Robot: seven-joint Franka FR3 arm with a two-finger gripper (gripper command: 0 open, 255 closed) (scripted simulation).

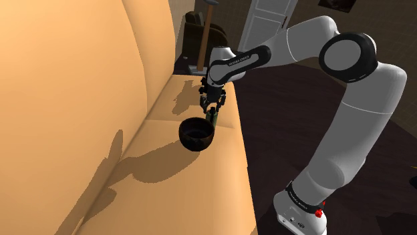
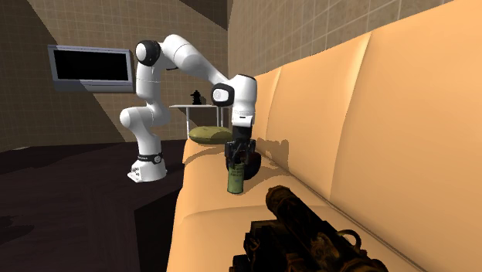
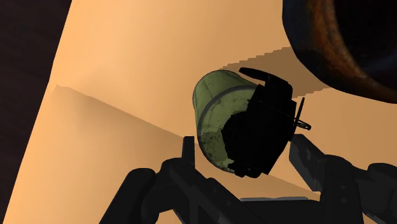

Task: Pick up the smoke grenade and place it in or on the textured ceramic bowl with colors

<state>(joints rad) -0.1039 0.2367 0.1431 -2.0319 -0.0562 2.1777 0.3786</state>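
The smoke grenade (image 3: pixel 213 111) is an olive-green can with a black top (image 3: pixel 261 127). It stands upright near the front edge of an orange sofa seat (image 1: pixel 200 173). My gripper (image 3: pixel 247 156) comes down over it, and the two fingers are still apart, on either side of it. From the side, my gripper (image 2: pixel 235 157) covers the grenade's (image 2: pixel 234 180) upper part; the base is at the cushion, and I cannot tell whether it still touches. The dark, rust-flecked bowl (image 1: pixel 197 133) sits on the seat right beside the grenade (image 1: pixel 211 118) and my gripper (image 1: pixel 212 112).
The sofa's tall backrest (image 1: pixel 73 87) rises along the shoulder view's left. The seat's front edge (image 1: pixel 242 153) drops to a dark floor (image 1: pixel 287 127). A small table (image 2: pixel 202 108) and a wall screen (image 2: pixel 89 68) stand behind the arm. A green cushion (image 2: pixel 208 136) lies at the sofa's far end.
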